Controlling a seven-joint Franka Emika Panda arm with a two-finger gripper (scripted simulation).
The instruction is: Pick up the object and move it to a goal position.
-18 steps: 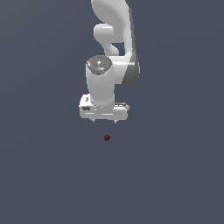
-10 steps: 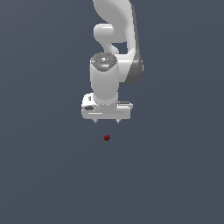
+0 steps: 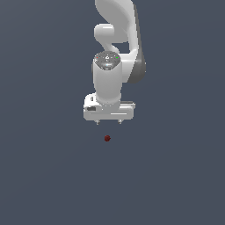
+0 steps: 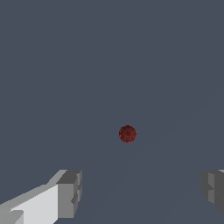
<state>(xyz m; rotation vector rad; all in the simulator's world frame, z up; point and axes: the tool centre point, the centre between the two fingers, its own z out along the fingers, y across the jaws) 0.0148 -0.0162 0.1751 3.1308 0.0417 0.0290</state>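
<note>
The small dark red ball lies alone on the plain grey floor, a little below my gripper in the exterior view and not touching it. In the wrist view the ball sits ahead of my two fingers, between their lines but not yet between the pads.

Compared with a moment ago, the ball has not moved, while my wrist has turned a little and my hand has shifted only slightly over it. I judge that I am still lining up, not descending yet.

My fingers stand wide apart and hold nothing. How high I am above the ball is hard to tell from these views, perhaps still well above it. Next I need to centre over the ball and go down. No goal mark is visible.
</note>
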